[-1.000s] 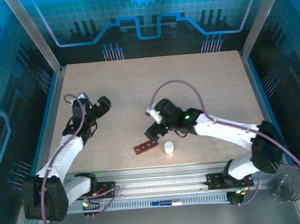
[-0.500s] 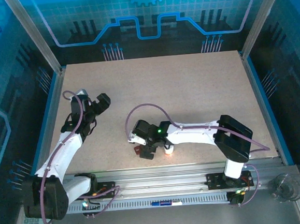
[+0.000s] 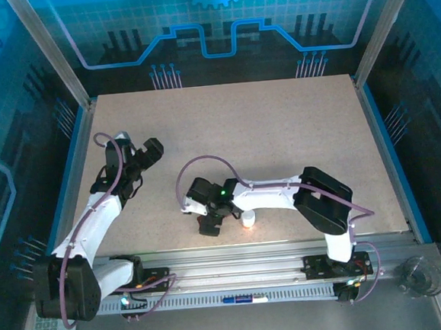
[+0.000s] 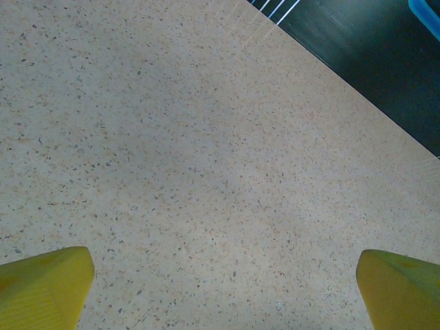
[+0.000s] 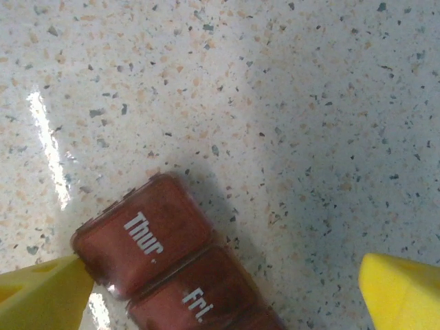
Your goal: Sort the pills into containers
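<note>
Right end effector [image 5: 221,294] spread wide, low over the counter [image 5: 309,103] — containers [image 5: 165,258] just beside its left finger, long axis slanting toward the wrist. Left end effector [image 3: 152,150], also spread, sits well apart — right arm is nearer.

Table [image 5: 330,103] speckled stone-look w/ glossy glare, containers [image 5: 161,251] smooth semi-gloss plastic, fingers [image 5: 38,295] matt plastic
</note>
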Action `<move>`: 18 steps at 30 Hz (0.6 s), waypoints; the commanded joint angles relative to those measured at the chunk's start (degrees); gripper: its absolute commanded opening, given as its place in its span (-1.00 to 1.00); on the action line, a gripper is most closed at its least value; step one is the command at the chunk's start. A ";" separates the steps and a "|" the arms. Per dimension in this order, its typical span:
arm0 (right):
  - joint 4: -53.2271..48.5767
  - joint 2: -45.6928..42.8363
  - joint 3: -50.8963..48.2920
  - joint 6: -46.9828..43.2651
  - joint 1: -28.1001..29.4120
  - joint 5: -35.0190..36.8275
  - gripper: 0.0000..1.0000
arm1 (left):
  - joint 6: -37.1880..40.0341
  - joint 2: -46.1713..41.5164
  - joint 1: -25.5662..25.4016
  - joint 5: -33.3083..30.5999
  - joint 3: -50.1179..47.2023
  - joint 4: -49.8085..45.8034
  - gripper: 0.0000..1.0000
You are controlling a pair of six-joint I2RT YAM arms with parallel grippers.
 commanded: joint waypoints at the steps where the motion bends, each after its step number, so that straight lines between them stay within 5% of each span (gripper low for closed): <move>1: 0.84 1.05 1.99 -0.05 -1.87 -1.74 1.00 | -0.43 0.43 -0.18 1.14 1.77 -0.17 0.98; 11: 1.32 0.85 4.56 3.09 -7.95 -3.91 1.00 | -0.28 0.21 -0.18 1.44 1.18 0.03 0.98; 18: 0.97 -3.88 2.26 5.26 -9.83 -15.00 0.98 | -1.18 0.04 -0.18 3.81 0.77 0.81 0.98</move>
